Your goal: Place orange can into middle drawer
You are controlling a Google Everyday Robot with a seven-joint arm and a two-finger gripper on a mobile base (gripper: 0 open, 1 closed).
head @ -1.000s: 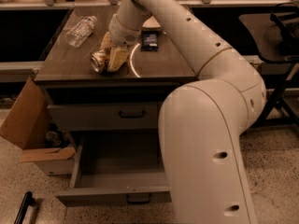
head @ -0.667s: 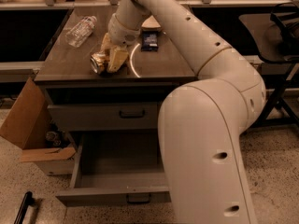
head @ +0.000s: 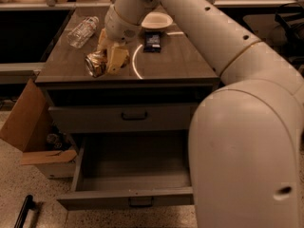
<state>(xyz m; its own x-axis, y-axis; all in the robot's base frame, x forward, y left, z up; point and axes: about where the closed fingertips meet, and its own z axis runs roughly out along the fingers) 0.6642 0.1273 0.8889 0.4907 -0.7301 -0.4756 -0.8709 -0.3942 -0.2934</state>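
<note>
Your gripper (head: pixel 108 58) is down at the front-left corner of the counter (head: pixel 180 63), and its yellowish fingers (head: pixel 118 60) are pinched onto the can (head: pixel 95 64). The can lies on its side in the grip, with the round silver end pointing out toward the front-left edge. You can't really tell whether it's resting on the wood or held just off it.

The drawer (head: pixel 128 197) is pulled wide open below, well apart from the can and lower down, with its flat grey floor showing and a small dark handle on the front wall. Right above it is a closed drawer front (head: pixel 95 118) with its own dark handle.

Other stuff on the counter: a clear bottle (head: pixel 83 31) lying on its side at the back left, near the gripper but not touching it. There's also a pale bowl (head: pixel 156 20) at the back and a dark packet (head: pixel 153 40) just in front of that bowl. On the floor to the left, a cardboard box (head: pixel 26 127) leans against the cabinet with its flaps open.
</note>
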